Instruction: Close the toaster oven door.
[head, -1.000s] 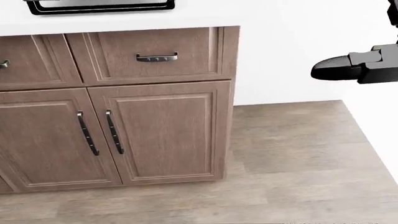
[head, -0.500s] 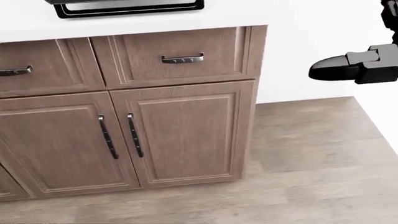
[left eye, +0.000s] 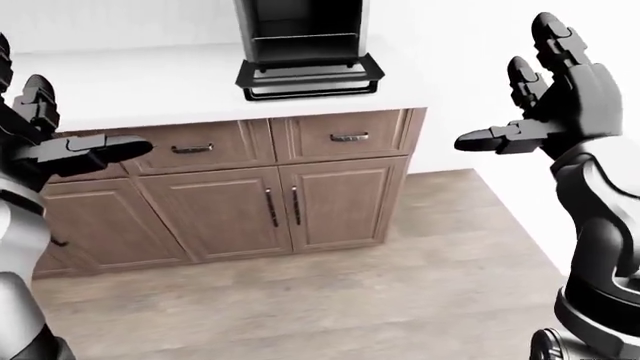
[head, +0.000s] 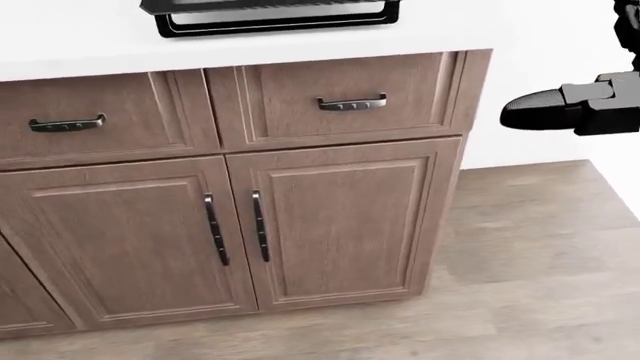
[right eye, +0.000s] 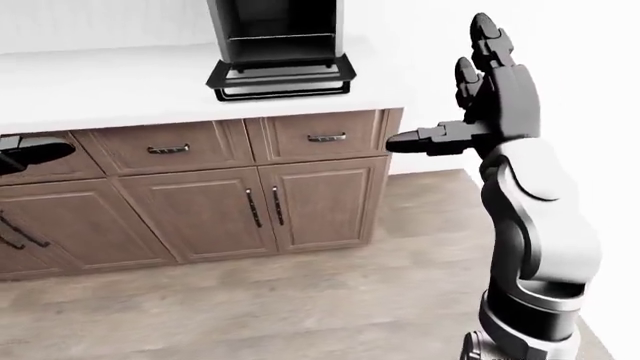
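A black toaster oven (left eye: 300, 30) stands on the white counter (left eye: 150, 86) at the top middle of the left-eye view. Its door (left eye: 310, 76) lies folded down flat, with the handle bar toward me; the door's edge also shows at the top of the head view (head: 270, 16). My left hand (left eye: 60, 127) is open and empty at the left, far from the oven. My right hand (left eye: 545, 97) is open and empty at the right, raised in the air away from the counter.
Brown cabinets (left eye: 280, 202) with drawers (left eye: 340, 136) and dark handles stand under the counter. A white wall (left eye: 470, 75) runs to the right of the cabinet end. Wood floor (left eye: 350, 292) lies below.
The whole head view has shifted: the cabinets and oven door slid to the right in the picture, so the camera has moved. The right hand keeps its place in the view.
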